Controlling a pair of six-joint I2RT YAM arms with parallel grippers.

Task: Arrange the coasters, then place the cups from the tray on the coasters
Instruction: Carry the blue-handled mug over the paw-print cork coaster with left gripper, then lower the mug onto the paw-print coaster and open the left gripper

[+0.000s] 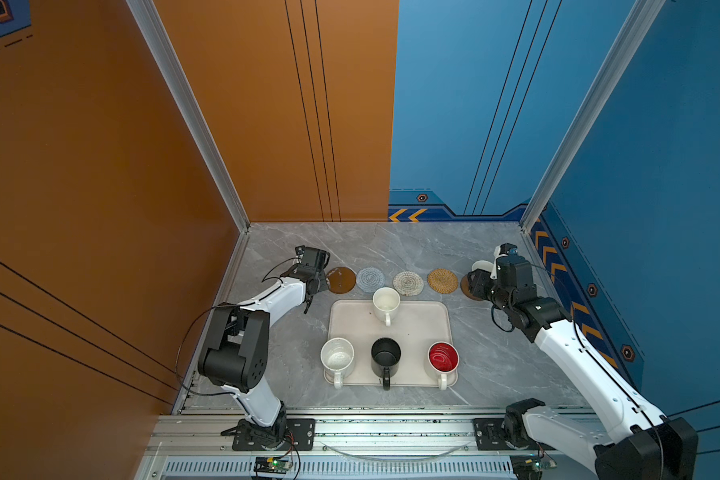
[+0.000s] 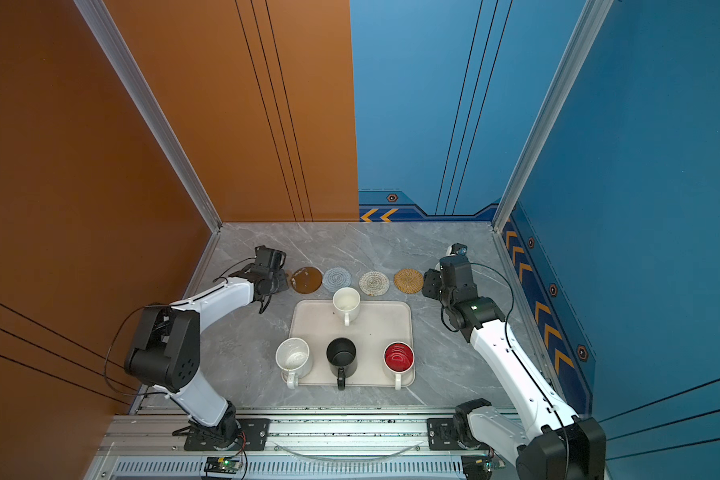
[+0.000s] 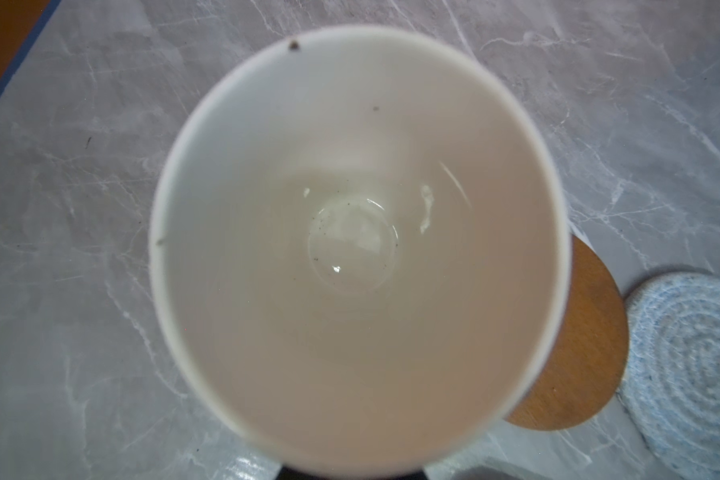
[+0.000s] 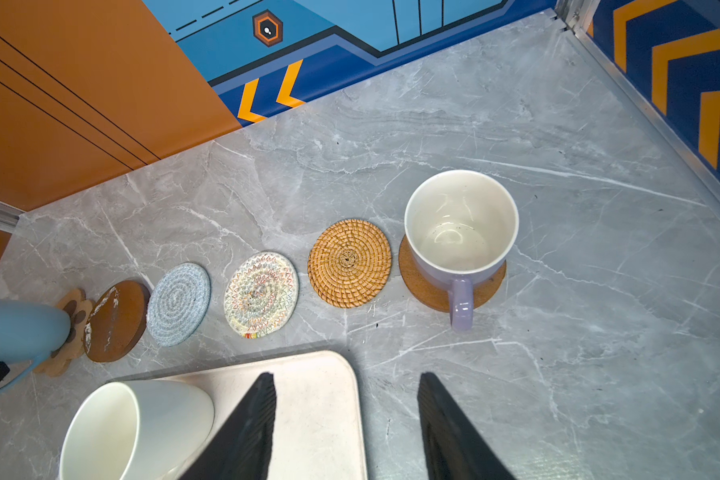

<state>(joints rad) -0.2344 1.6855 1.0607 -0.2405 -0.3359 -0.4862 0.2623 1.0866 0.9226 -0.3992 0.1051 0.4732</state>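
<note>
The work surface (image 1: pixel 504 365) is grey and marble-patterned with pale veins. It is boxed in by an orange wall (image 1: pixel 80 166) on the left and a blue wall (image 1: pixel 661 145) on the right, with the back panel split orange and blue. Silver aluminium posts (image 1: pixel 184 104) rise at the back corners, a dark blue band with orange chevrons (image 1: pixel 408 215) lines the foot of the blue panels, and an aluminium rail (image 1: pixel 391 428) runs along the near edge under even light.

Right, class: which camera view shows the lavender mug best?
The right wrist view: the lavender mug stands whole and upright on a brown coaster, handle towards the camera. In both top views the right arm hides nearly all of it. The left wrist view misses it.
</note>
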